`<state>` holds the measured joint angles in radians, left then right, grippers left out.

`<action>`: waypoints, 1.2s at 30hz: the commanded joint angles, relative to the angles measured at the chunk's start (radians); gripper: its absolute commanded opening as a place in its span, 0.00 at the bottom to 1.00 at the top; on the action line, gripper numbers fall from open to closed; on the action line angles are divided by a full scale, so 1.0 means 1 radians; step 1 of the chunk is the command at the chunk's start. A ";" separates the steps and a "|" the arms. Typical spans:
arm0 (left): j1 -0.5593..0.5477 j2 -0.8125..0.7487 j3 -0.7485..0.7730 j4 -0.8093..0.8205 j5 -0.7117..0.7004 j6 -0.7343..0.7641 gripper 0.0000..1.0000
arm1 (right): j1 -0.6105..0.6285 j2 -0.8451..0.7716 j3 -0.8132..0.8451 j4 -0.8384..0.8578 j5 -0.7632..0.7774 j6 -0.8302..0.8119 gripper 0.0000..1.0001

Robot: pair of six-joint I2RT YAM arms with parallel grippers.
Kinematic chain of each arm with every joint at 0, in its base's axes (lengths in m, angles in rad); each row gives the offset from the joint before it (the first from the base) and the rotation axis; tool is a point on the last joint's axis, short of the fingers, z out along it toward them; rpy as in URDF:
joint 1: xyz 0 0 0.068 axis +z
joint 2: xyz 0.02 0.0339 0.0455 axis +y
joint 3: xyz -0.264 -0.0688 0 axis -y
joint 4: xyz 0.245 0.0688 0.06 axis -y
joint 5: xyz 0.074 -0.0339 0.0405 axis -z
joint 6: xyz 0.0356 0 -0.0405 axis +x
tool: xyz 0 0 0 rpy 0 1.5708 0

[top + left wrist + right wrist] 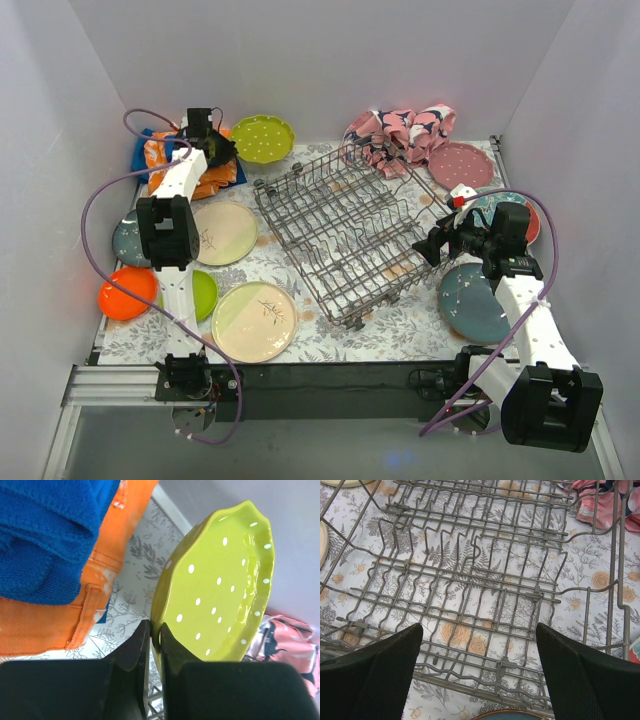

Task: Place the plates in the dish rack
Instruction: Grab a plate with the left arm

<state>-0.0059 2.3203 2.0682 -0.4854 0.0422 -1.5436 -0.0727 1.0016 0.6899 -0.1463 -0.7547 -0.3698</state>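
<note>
Lime-green dotted plate (215,590), rim pinched tight between the left fingers (135,652), could slip from so thin a hold; right fingers (585,675) gape empty.

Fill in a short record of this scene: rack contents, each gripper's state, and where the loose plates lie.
Dish rack: empty, no plates in it
Left gripper: shut on the rim of the lime green dotted plate
Right gripper: open, holding nothing, at the rack's right edge
Loose plates, left of rack: cream leaf plate and orange plate, among others
Loose plates, right of rack: pink dotted plate, teal plate
</note>
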 commanded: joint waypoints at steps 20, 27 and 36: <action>0.029 -0.289 -0.082 0.157 0.186 -0.088 0.00 | 0.008 0.089 0.075 -0.009 -0.118 0.006 0.98; -0.020 -0.341 -0.143 0.176 0.225 -0.087 0.00 | 0.036 0.181 0.220 -0.041 -0.163 0.084 0.98; -0.107 -0.432 -0.230 0.203 0.251 -0.085 0.00 | 0.146 0.356 0.465 -0.026 -0.118 0.273 0.98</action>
<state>-0.0719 2.0441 1.8343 -0.4095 0.2043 -1.5932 0.0376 1.3029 1.0439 -0.1867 -0.8692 -0.2218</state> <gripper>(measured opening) 0.056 0.983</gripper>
